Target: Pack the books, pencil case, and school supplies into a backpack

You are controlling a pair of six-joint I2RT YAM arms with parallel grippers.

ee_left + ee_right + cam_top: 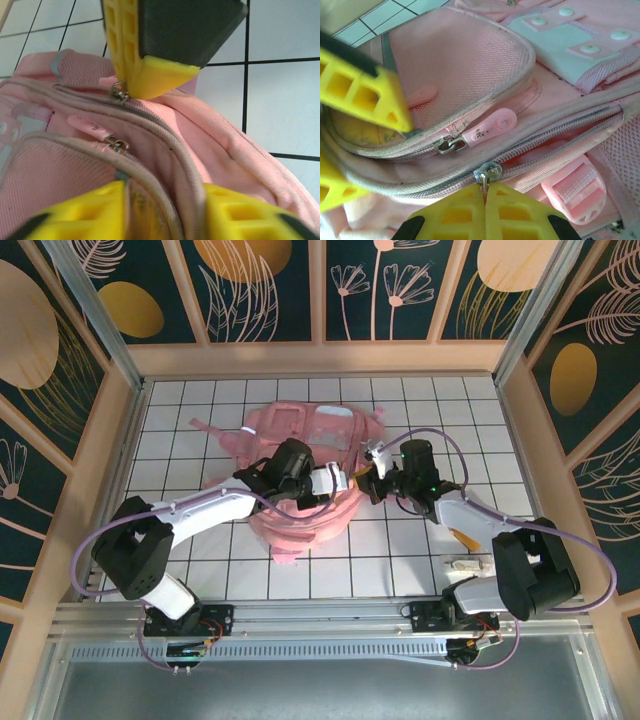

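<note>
The pink backpack lies mid-table, with both grippers meeting at its right side. My right gripper is shut on the metal zipper pull of the main compartment. The zipper gapes open to the right of the slider. My left gripper straddles a rim of the backpack beside a second zipper, its yellow fingers still open and closing around it. In the top view the left gripper and right gripper are almost touching. The books and the pencil case are out of view.
A tiny whitish item lies on the white gridded table near the right arm's base, and an orange item sits partly under that arm. Wooden walls enclose the table on three sides.
</note>
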